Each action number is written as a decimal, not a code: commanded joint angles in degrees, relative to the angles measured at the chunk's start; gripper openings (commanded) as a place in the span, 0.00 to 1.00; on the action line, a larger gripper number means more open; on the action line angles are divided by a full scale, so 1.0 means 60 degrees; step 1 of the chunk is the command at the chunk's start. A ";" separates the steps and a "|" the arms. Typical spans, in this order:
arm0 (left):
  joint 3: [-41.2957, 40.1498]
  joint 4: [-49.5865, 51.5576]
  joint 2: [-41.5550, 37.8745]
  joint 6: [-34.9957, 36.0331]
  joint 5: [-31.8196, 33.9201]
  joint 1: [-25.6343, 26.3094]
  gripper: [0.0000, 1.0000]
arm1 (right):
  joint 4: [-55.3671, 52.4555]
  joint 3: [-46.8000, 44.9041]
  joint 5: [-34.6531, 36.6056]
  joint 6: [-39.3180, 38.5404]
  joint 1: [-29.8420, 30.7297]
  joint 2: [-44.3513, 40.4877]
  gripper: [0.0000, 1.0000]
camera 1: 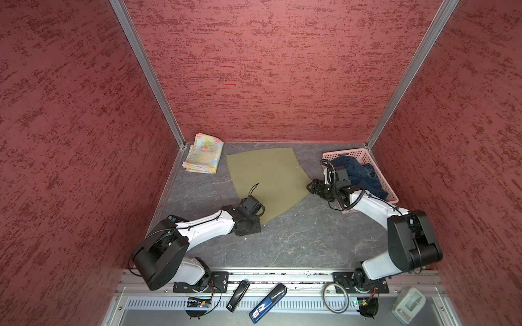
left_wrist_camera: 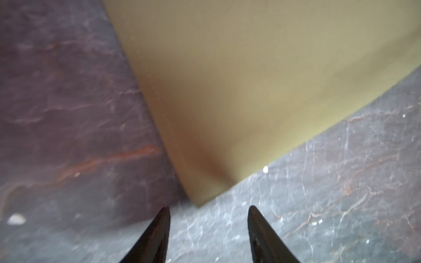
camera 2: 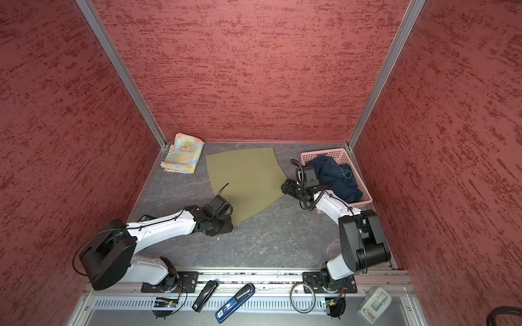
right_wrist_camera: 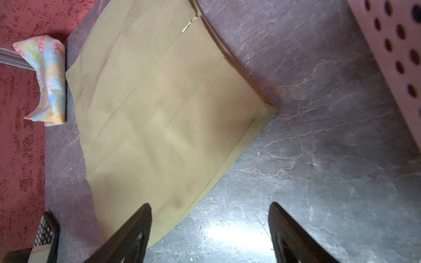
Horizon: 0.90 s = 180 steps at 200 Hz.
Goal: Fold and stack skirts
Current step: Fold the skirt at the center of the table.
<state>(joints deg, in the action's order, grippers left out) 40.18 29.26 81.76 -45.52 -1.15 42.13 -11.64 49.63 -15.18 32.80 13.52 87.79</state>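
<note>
Light, limp and thin (I expect it to sag from a single pinch), the olive skirt [camera 1: 265, 180] lies flat toward the table's [camera 1: 296, 240] far edge, best taken by its near corners, where the left gripper [left_wrist_camera: 209, 208] and right gripper [right_wrist_camera: 210, 204] hover, jaws apart and empty.

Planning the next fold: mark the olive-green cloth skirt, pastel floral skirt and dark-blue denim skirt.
olive-green cloth skirt [camera 1: 268, 177]: in a top view, panel centre.
pastel floral skirt [camera 1: 204, 153]: in a top view, top layer.
dark-blue denim skirt [camera 1: 358, 172]: in a top view, bunched middle.
</note>
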 commanded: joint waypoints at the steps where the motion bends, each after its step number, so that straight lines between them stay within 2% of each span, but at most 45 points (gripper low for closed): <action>1: 0.0356 -0.0357 0.0512 0.0238 0.0159 0.0035 0.39 | 0.0286 0.0081 0.0234 0.0144 0.0050 0.0324 0.81; 30: 0.0409 -0.0452 0.0742 0.0406 0.0127 -0.0038 0.00 | 0.0276 0.0271 0.0271 0.0205 0.0056 0.0577 0.81; 70: 0.0383 0.0034 0.0152 0.0787 0.0059 -0.0312 0.00 | 0.0168 0.0198 0.0680 -0.0034 0.0053 0.0385 0.80; 126: -0.0666 0.0544 -0.1579 0.0849 -0.0371 -0.0659 0.00 | 0.0107 -0.0446 0.1346 -0.0112 0.0259 -0.0277 0.79; 180: -0.1482 0.0901 -0.3021 0.0825 -0.0874 -0.1655 0.00 | 0.0567 -0.1005 0.1236 0.0305 0.0585 0.0034 0.78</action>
<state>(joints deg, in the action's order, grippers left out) 31.86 32.47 65.69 -41.30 -4.84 34.00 -10.61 44.71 -8.86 32.88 16.49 87.13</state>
